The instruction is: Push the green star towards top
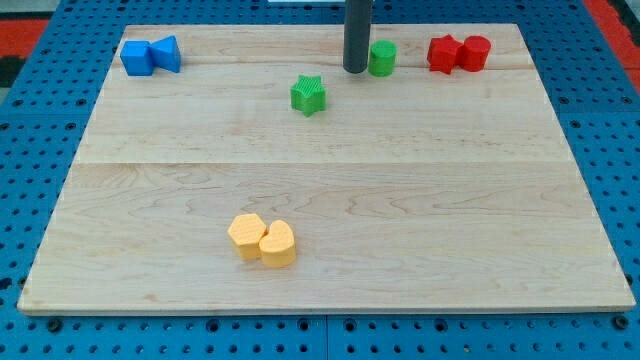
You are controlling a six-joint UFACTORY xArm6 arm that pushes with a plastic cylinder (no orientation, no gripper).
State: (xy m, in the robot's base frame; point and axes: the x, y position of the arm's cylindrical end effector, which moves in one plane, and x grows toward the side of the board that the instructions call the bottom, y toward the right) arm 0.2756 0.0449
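- Green star (309, 94) is seen in the upper middle of the frame, apart from the other blocks and not yet contacted.
- My tip (355, 69) stands up and right of it, just beside a green cylinder (382, 58), perhaps touching; no fingers exist to open or close.
- Repositioning below the star is judged necessary before pushing upward.
- Rod is held upright.

No readable text, labels, brands, numbers or signs anywhere in the camera view. Wooden board (330, 190): bare grain only, no markings. Blocks on the board: plain coloured faces, no print. Blue pegboard (40, 330) surrounding the board: holes only, nothing written.
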